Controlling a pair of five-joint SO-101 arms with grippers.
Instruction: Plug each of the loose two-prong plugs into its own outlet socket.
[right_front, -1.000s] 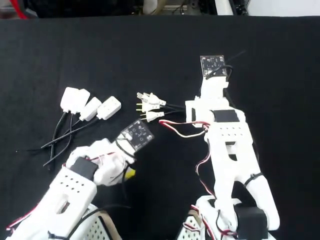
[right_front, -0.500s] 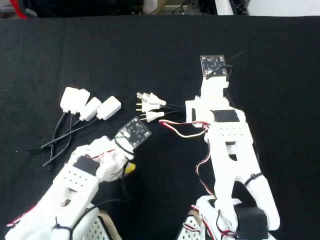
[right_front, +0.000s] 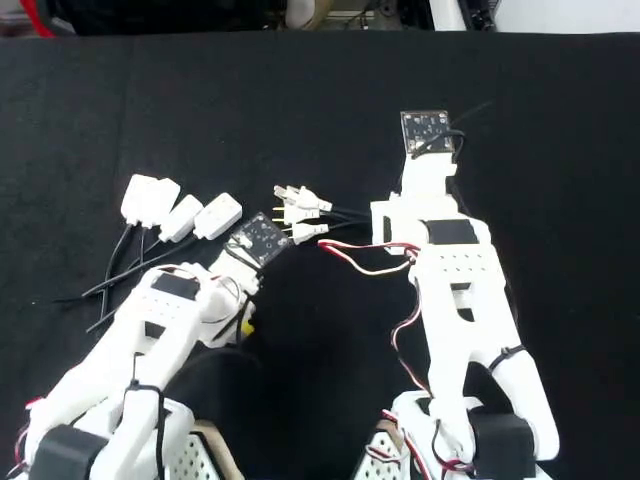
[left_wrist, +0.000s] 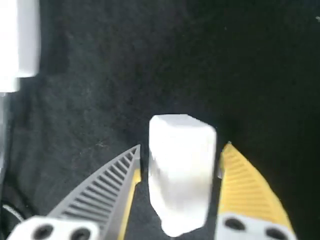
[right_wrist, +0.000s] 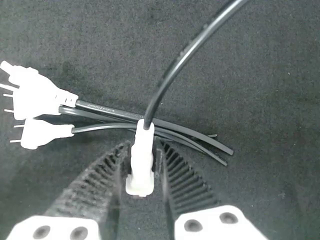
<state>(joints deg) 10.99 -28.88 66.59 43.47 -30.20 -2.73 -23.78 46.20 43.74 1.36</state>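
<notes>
table: black cloth surface (right_front: 560, 90); both arms come in from your near edge.
left gripper: (left_wrist: 182, 146) fingers spread, one grey, one yellow, standing either side of a white socket.
framed socket: white block (left_wrist: 182, 170) between those fingers in the left wrist view, thin gaps on both sides. You can't tell if either finger touches it.
outlet sockets: four white blocks (right_front: 180, 217) in a loose row in the table's left half, about midway between the far and near edges. Their black cords (right_front: 125, 270) trail toward the near-left corner. The end one sits just beside the left wrist camera (right_front: 258, 240).
right gripper: (right_wrist: 142, 145) pressed together, pinching a plug.
held plug: white (right_wrist: 141, 172), clamped across its body between the dark ribbed fingers; its cord rises out past the fingertips. Prongs hidden.
loose plugs: three white two-prong plugs (right_front: 308, 232) bunched near the table's middle, lying flat, prongs pointing toward the left edge. Their cords run under the right arm (right_front: 450, 260).
status: loose plugs and outlet sockets lie near each other but apart, none of them joined.
</notes>
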